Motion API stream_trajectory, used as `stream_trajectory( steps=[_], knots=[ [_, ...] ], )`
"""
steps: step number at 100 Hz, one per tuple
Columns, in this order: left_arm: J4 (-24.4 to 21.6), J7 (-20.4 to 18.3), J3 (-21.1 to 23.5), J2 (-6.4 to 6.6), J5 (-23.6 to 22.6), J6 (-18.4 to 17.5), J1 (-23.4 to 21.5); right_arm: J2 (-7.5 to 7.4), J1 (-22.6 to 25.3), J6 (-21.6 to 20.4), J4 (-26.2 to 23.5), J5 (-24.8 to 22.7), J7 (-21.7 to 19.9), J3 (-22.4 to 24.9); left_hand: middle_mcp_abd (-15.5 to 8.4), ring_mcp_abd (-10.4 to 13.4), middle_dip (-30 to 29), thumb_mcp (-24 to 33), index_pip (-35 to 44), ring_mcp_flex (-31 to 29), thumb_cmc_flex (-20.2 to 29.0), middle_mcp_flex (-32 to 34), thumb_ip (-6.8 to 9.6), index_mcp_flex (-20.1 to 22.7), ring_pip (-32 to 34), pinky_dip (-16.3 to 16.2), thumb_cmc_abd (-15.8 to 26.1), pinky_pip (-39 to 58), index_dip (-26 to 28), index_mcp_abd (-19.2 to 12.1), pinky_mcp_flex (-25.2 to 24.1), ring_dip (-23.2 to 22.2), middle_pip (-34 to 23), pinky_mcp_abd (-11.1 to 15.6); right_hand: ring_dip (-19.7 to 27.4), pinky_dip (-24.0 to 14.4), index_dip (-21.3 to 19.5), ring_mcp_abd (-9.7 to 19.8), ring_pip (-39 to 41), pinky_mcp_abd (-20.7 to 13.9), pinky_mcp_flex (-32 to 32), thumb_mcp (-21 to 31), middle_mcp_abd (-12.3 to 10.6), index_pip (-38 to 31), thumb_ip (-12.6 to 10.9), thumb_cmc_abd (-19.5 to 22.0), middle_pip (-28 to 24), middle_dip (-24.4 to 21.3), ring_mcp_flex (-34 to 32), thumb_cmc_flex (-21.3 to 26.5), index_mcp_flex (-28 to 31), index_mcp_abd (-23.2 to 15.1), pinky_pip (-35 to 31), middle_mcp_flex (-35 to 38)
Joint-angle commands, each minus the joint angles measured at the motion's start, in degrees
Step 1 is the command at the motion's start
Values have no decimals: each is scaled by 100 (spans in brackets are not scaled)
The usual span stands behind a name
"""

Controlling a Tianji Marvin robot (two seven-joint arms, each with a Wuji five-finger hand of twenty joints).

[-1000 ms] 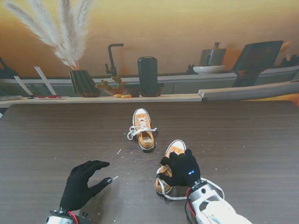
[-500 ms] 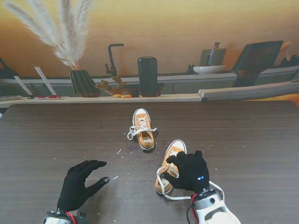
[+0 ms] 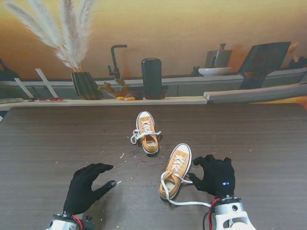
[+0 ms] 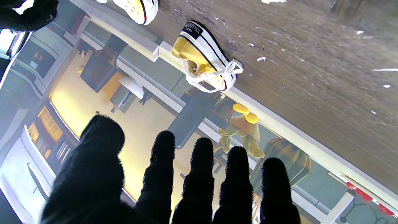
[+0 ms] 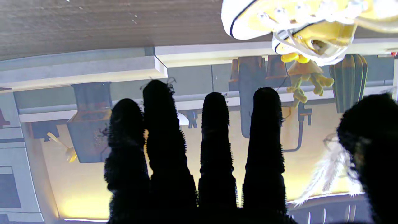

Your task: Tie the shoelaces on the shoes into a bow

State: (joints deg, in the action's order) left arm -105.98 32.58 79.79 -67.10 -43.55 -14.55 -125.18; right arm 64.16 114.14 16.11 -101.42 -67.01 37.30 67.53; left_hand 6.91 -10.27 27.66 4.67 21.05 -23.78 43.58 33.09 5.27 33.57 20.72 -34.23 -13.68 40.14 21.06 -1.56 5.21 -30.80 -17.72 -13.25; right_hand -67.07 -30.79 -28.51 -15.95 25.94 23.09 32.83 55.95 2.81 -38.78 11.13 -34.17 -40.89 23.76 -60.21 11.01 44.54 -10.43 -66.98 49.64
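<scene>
- Stand view: two orange shoes sit on the dark table (image 3: 48, 139). The far shoe (image 3: 146, 132) already carries a tied bow. The near shoe (image 3: 175, 170) lies closer to me, angled, with its white lace (image 3: 184, 202) untied, trailing off the heel end and curving across the table toward the right wrist.
- Stand view: the right hand (image 3: 216, 176) sits just to the right of the near shoe, fingers spread and curled slightly, thumb pointing at the shoe; I judge it holds nothing, though the lace passes close under the wrist. The left hand (image 3: 86, 187) rests well apart to the left, fingers loosely apart and holding nothing.
- Left wrist view: the fingers (image 4: 199, 180) stand straight and separated, nothing between them. The tied shoe (image 4: 205, 59) shows beyond them, with the toe of the other at the edge.
- Right wrist view: four fingers (image 5: 214, 146) stand extended with narrow gaps, the thumb off to one side, gripping nothing. The near shoe's toe and eyelets (image 5: 311, 21) appear past the fingertips.
- Risk, as I judge it: the loose lace lying by the right wrist could snag on the arm and drag or tip the light shoe. With the left hand so far off, nothing steadies the shoe, so a one-sided pull may slide it instead of tightening.
</scene>
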Motion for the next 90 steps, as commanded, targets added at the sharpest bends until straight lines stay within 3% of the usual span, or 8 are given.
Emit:
stream_trajectory(
  steps=[1,57,90],
  knots=[
    [-20,-100,-17,7,-30,37,-4,-68,-1,-20,149,-37,-182,8,21,-1,93,136,16,-70,-26,-48,105,129,9,73,178,7,75,268,-2,-50,52,-166,72,-61,-66,-42,-76,15,-105,230,44,83,-118,-152,39,-2,173,156,-161,130,87,-237],
    [-17,-104,-28,10,-37,37,1,-221,-599,6,884,-173,-730,-707,19,4,92,152,23,-74,-30,-47,99,132,13,70,170,10,72,269,3,-48,49,-165,-127,-74,42,72,-198,-109,-440,465,109,224,-42,-403,3,-50,666,31,-669,297,237,-1027],
    [-14,-96,-31,12,-48,-8,-5,-216,-975,154,1210,-39,-835,-1132,23,1,93,160,25,-79,-29,-45,97,137,25,64,170,32,71,274,11,-53,45,-164,-337,-84,115,68,-342,-123,-706,652,146,173,-18,-643,-79,-113,944,83,-744,387,347,-1299]
  ],
)
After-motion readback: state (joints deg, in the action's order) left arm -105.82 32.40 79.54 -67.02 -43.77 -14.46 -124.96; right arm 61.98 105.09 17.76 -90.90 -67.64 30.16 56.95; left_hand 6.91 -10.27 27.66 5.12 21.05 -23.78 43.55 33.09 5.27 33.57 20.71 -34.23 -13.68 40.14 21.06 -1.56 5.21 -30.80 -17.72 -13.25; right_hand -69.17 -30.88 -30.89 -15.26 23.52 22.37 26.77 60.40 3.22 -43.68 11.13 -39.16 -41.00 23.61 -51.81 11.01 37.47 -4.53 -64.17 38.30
